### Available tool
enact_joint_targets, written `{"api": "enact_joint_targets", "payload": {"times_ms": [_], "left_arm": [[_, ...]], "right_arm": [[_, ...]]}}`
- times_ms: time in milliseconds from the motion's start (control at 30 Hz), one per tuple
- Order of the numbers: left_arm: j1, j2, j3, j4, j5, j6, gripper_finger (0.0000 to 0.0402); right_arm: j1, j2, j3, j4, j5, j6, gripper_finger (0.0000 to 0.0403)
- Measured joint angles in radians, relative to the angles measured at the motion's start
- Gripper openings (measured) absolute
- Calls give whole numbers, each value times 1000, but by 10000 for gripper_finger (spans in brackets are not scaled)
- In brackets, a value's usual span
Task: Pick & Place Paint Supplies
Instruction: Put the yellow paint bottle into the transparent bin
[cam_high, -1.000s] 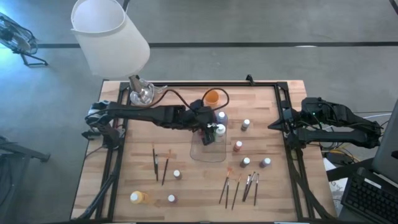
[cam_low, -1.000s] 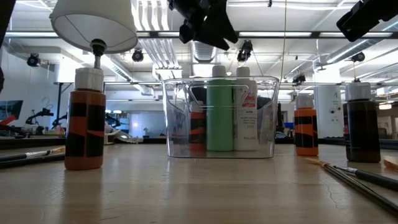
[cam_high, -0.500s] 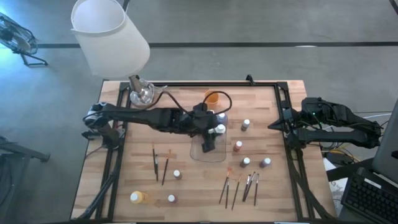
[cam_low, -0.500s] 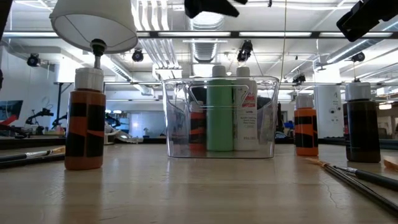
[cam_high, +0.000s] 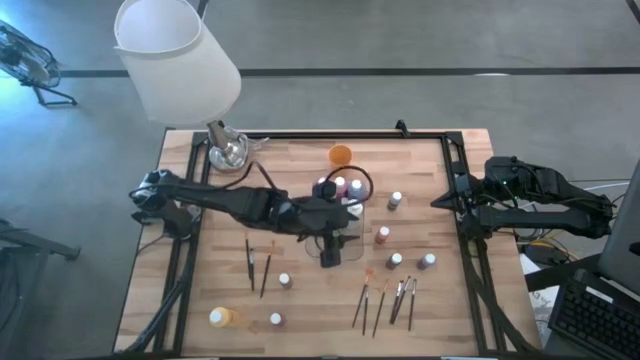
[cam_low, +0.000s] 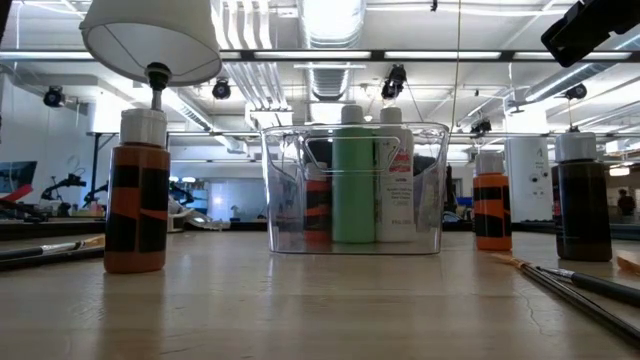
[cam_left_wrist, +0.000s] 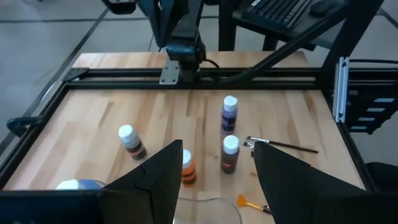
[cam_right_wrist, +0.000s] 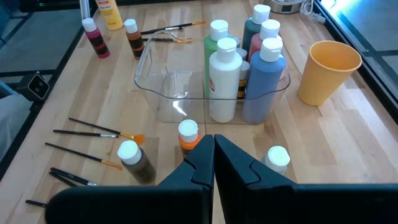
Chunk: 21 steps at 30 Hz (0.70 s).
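The left gripper (cam_high: 331, 252) hovers with fingers spread and empty over the clear tray (cam_high: 352, 243) (paint bottles (cam_high: 340, 186) stand in its far end). The right gripper (cam_high: 440, 203) waits clenched at the table's right edge.

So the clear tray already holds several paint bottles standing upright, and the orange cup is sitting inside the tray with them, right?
Not quite. The orange cup stands on the table beside the clear tray, outside its wall, as the right wrist view shows. The rest holds: several paint bottles stand upright inside the tray.
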<state>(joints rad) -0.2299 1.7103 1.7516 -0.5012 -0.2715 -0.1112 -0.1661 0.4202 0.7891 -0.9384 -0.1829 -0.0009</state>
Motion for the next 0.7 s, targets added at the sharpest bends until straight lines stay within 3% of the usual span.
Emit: {"api": "enact_joint_targets", "payload": {"times_ms": [267, 700], "left_arm": [[-79, -9, 4, -22, -159, 9, 200], [-215, -59, 4, -122, -175, -34, 197]], "right_arm": [[0, 0, 0, 0, 0, 0, 8], [0, 0, 0, 0, 0, 0, 8]]}}
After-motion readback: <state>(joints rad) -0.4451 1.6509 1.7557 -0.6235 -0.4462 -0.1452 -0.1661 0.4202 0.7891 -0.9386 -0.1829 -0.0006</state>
